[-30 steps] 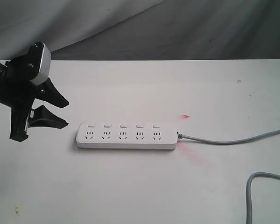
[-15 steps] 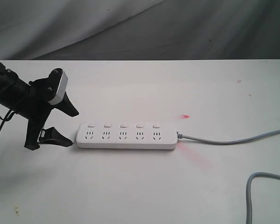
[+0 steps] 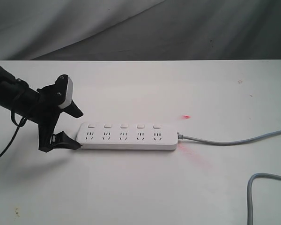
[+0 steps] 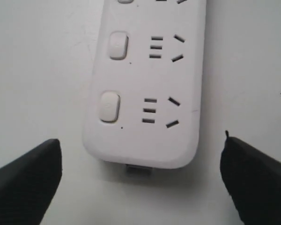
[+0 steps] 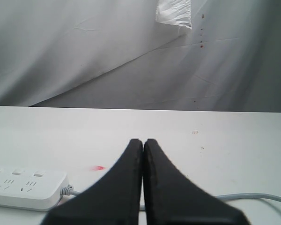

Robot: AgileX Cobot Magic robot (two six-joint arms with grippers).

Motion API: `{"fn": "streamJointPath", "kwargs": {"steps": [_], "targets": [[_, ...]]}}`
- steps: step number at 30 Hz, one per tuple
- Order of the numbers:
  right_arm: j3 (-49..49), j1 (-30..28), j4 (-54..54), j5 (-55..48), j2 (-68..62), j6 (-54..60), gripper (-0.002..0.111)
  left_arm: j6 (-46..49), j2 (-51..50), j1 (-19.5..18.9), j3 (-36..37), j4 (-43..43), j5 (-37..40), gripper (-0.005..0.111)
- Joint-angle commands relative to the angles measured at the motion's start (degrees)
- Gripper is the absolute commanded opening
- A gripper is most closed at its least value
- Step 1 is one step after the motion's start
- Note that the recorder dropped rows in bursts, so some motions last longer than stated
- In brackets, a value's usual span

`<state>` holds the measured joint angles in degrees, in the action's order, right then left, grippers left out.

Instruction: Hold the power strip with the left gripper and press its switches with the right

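Note:
The white power strip (image 3: pixel 126 137) lies flat mid-table, its grey cable (image 3: pixel 234 140) running off to the right. Five white switches (image 3: pixel 124 126) sit in a row above the sockets. My left gripper (image 3: pixel 80 130) is down at the strip's left end and open, one black finger on each side of that end. In the left wrist view the power strip (image 4: pixel 145 93) fills the gap of the left gripper (image 4: pixel 141 142), with clear space to both fingertips (image 4: pixel 47 159); two switches (image 4: pixel 109 107) show. My right gripper (image 5: pixel 143 141) is shut and empty, away from the power strip (image 5: pixel 23 187), outside the exterior view.
A small red mark (image 3: pixel 186 116) lies behind the strip's right end and a pink smear (image 3: pixel 196 159) in front of it. The cable loops back at the front right (image 3: pixel 250 192). Grey cloth (image 3: pixel 178 28) hangs behind the table's far edge.
My left gripper has come down and to the right, from above the table left of the strip to its left end, jaws now straddling it. The strip has not moved.

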<state>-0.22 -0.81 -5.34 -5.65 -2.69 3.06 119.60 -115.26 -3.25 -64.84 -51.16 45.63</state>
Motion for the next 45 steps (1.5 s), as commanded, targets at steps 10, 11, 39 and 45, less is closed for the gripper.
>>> {"fn": "streamJointPath", "kwargs": {"steps": [10,11,39,45], "targets": [[0.2,-0.4,0.2,0.1,0.3,0.0,0.0,0.3,-5.8,2.8,-4.1,-0.4,-0.2,0.086],[0.2,-0.4,0.2,0.1,0.3,0.0,0.0,0.3,-6.0,2.8,-4.1,-0.4,0.0,0.086],[0.2,-0.4,0.2,0.1,0.3,0.0,0.0,0.0,-6.1,2.7,-4.1,5.5,-0.8,0.086],[0.2,-0.4,0.2,0.1,0.3,0.0,0.0,-1.3,-6.1,1.9,-4.1,5.5,-0.7,0.086]]}}
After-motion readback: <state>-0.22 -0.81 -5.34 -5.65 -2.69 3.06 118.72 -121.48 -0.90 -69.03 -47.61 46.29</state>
